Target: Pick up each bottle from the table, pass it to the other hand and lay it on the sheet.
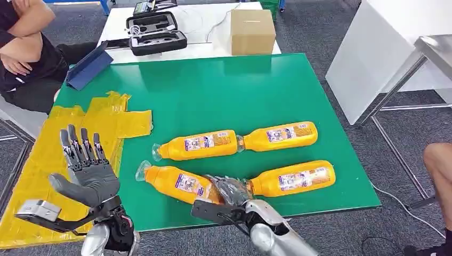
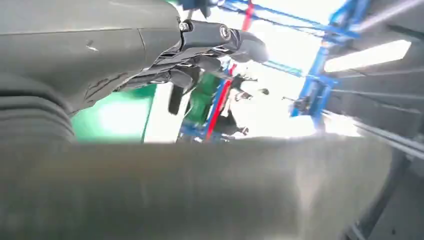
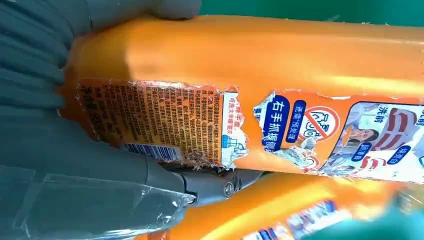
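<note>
Four bottles lie lengthwise across frame, caps left; right hand (image 1: 230, 189) grasps the lower-left bottle (image 1: 178, 183) (left hand (image 1: 88, 172) spread, empty)

A: Left hand (image 1: 85, 173)?
B: Dark grey palm, thick grey thumb, black segmented fingers; silver forearm (image 1: 97, 242) with red and black cables at the wrist.
A: Right hand (image 1: 230, 191)?
B: Grey, clear film over the ribbed cover; silver forearm (image 1: 277, 234); screw heads (image 3: 228, 188) at the finger joints.
</note>
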Tool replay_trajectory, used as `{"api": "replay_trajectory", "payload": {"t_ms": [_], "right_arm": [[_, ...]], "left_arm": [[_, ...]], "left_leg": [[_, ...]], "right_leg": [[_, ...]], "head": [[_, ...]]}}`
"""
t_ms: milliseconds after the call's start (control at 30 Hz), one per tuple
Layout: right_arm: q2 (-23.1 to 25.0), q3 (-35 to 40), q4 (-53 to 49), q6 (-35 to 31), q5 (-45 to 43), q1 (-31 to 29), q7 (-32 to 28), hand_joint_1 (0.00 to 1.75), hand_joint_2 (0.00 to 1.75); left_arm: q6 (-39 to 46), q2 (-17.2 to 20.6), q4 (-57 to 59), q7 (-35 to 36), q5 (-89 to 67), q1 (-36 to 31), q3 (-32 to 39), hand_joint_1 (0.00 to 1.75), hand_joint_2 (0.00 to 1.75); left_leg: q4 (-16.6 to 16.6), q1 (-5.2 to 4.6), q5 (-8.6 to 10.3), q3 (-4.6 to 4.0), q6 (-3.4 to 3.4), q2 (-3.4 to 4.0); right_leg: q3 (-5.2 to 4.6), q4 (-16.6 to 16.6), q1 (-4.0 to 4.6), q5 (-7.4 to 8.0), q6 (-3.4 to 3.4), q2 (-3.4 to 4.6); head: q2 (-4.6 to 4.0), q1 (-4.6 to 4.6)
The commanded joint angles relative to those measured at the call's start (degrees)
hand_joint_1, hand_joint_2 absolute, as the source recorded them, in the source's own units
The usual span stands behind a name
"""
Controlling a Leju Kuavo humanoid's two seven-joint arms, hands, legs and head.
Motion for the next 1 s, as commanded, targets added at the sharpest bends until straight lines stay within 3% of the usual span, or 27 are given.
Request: {"api": "replay_trajectory", "payload": {"t_ms": [33, 433, 1000], "right_arm": [[-0.56, -6.69, -10.71, -0.83, 0.07, 4.98, -2.07, 1.75, 1.75], [-0.76, -8.24, -13.07, -3.22, -0.5, 4.0, -4.41, 1.75, 1.75], [0.1, -8.4, -10.19, -1.33, -3.23, -3.24, -6.44, 1.75, 1.75]], "left_arm": [[-4.29, -0.05, 4.97, 10.19, 3.88, -0.1, 3.71, 0.0, 1.75], [-5.33, 0.7, 5.82, 12.11, 6.47, 0.45, 3.39, 0.0, 1.75], [-17.91, 4.72, 9.9, 16.39, -0.9, -3.22, -4.39, 0.0, 1.75]], "left_leg": [[0.02, 0.0, -0.11, 0.08, -0.03, 0.01], [-0.02, -0.03, -0.11, 0.07, -0.04, 0.08], [-0.03, -0.04, -0.02, -0.07, -0.03, 0.08]], "right_leg": [[0.07, 0.01, 0.02, -0.1, -0.07, -0.08], [0.02, -0.02, -0.01, -0.09, -0.08, -0.04], [-0.12, -0.01, -0.03, 0.0, -0.05, 0.0]], "head": [[0.0, -0.02], [0.0, -0.02], [0.0, -0.02]]}}
